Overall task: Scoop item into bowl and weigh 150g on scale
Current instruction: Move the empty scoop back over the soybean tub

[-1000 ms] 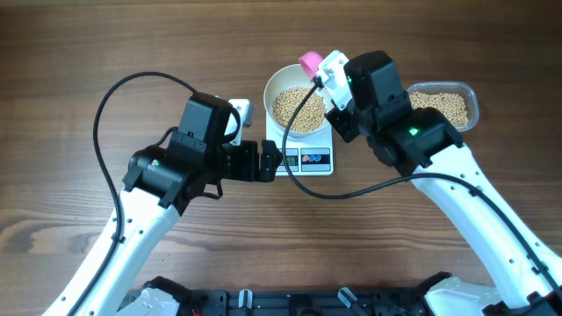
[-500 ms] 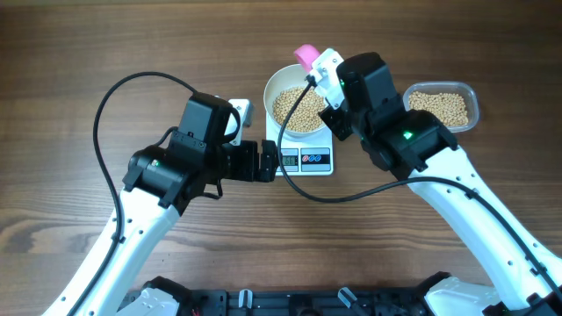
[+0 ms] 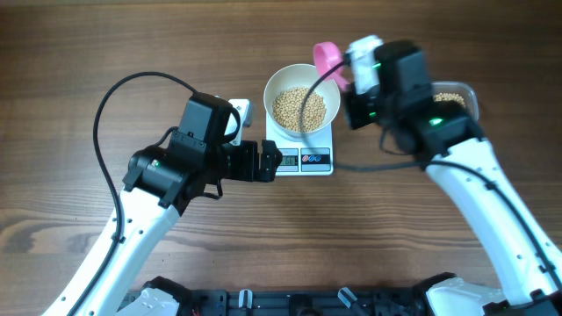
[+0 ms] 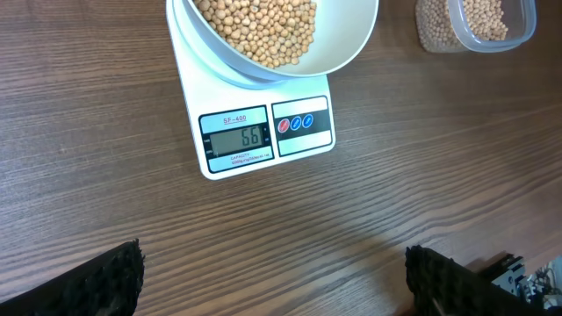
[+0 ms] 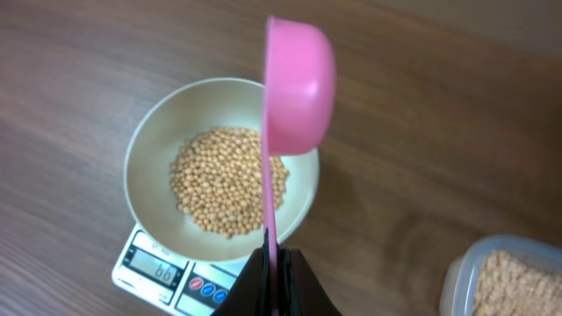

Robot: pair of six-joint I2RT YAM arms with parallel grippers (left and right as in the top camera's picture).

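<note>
Loose, light beans (image 5: 224,189) likely roll, pinching useless; right gripper (image 5: 274,263) clamped on pink scoop (image 5: 299,79) handle just beside bowl (image 5: 149,140), left gripper (image 4: 277,281) spread wide, empty.

The scale (image 4: 263,132) reads 66 (labelled SF-400).

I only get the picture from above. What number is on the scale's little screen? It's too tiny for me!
Observer: In the left wrist view, the scale reads 66.
Operator: Is the pink scoop really being held? The arm is in my way.
Observer: Yes. The right wrist view shows the right gripper shut on the thin handle of the pink scoop, which is turned on its edge.
Operator: What about the other hand?
Observer: In the left wrist view, the left gripper is open, with nothing between its jaws.
</note>
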